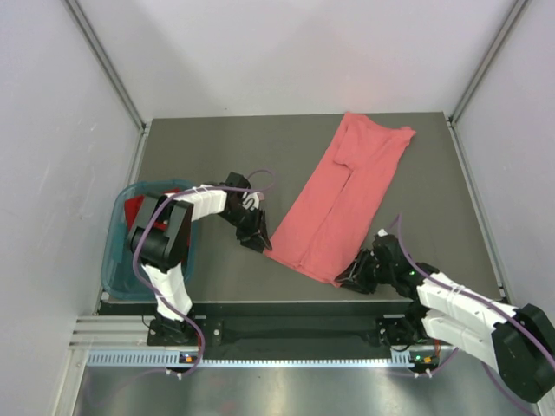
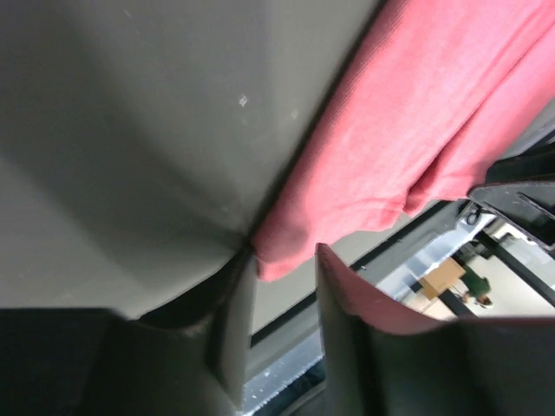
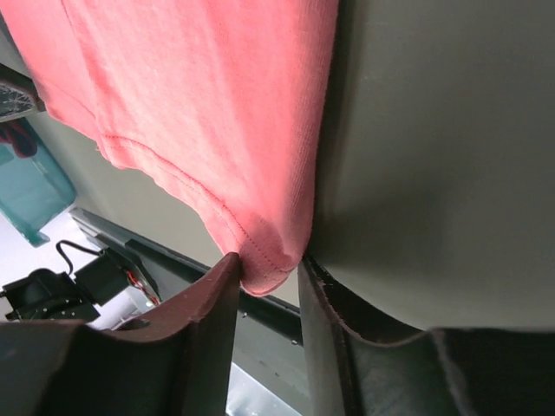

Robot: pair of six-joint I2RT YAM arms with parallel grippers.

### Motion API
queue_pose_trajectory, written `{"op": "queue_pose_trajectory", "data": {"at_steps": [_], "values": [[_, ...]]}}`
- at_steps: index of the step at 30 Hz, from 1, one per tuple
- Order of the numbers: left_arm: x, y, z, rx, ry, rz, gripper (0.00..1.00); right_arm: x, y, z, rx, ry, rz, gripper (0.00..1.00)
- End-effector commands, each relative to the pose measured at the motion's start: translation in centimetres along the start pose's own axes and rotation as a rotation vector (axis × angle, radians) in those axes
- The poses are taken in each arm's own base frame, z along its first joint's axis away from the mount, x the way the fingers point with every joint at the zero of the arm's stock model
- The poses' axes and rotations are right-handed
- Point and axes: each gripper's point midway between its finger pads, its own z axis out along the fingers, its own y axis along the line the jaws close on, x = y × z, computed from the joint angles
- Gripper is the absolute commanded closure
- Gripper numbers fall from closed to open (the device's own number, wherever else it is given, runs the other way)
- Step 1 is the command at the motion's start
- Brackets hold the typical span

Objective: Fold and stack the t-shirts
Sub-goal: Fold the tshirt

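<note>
My left end effector (image 1: 258,238) sits low on the tabletop (image 1: 208,156) at the near-left hem corner of the salmon-pink t-shirt (image 1: 347,191). In the left wrist view its fingers (image 2: 230,338) are spread, with a clear gap between them, and the hem corner lies just at their tips, touching the left one but not squeezed. My right end effector (image 1: 354,277) is at the near-right hem corner. There the fingers (image 3: 212,329) are narrowly parted and the stitched corner hangs between their tips, not visibly clamped.

The shirt lies flat, folded lengthwise, running diagonally from the far right of the tabletop to its near edge. The deep red t-shirt (image 1: 132,208) is bunched inside the teal basket (image 1: 111,260) at the left edge.
</note>
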Motion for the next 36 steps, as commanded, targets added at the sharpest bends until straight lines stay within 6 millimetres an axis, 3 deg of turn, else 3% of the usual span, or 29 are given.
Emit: {"op": "queue_pose_trajectory", "data": {"at_steps": [1, 4, 7, 9, 11, 13, 20, 24, 28, 31, 32, 34, 35, 36], "values": [[-0.6, 1.3, 1.3, -0.027, -0.019, 0.023, 0.63, 0.7, -2.7, 0.3, 0.086, -0.004, 0.004, 0.67], [-0.4, 1.2, 1.5, -0.013, -0.01, 0.019, 0.71, 0.6, -2.7, 0.4, 0.08, -0.006, 0.001, 0.71], [-0.4, 1.5, 1.7, -0.018, -0.008, 0.02, 1.0, 0.7, -2.6, 0.4, 0.079, 0.0, -0.004, 0.82], [-0.3, 1.7, 1.7, -0.028, -0.008, 0.022, 1.0, 0.8, -2.4, 0.5, 0.07, 0.007, -0.013, 0.95], [0.0, 2.1, 1.3, -0.053, -0.02, 0.021, 1.0, 0.9, -2.3, 0.3, 0.077, 0.021, -0.027, 1.0], [0.4, 2.2, 0.7, -0.07, -0.034, 0.016, 1.0, 0.9, -1.8, 0.0, 0.079, 0.025, -0.051, 1.0], [4.7, 3.3, -0.5, -0.103, -0.026, -0.019, 1.0, 2.8, -1.1, -1.2, 0.083, 0.093, -0.109, 1.0], [5.5, 1.9, -1.9, -0.076, -0.061, -0.016, 1.0, 3.8, -0.5, -2.0, 0.069, 0.125, -0.122, 1.0], [4.4, -0.9, -4.0, -0.047, -0.108, 0.013, 1.0, 3.0, 1.7, -3.3, 0.042, 0.089, -0.153, 1.0], [2.1, -3.8, -5.8, -0.018, -0.141, 0.034, 1.0, 1.8, 3.6, -3.8, 0.044, 0.06, -0.175, 1.0], [0.6, -5.6, -6.8, 0.005, -0.176, 0.06, 1.0, 1.3, 4.1, -3.8, 0.043, 0.053, -0.172, 1.0], [-0.8, -6.8, -7.0, 0.021, -0.168, 0.053, 1.0, -0.1, 5.8, -4.0, 0.032, 0.034, -0.192, 1.0], [-2.6, -8.6, -8.0, 0.048, -0.207, 0.083, 1.0, -1.4, 6.2, -4.2, 0.033, 0.008, -0.171, 1.0], [-3.5, -8.6, -7.4, 0.043, -0.189, 0.067, 1.0, -2.3, 6.3, -4.3, 0.036, 0.0, -0.182, 1.0]]}}
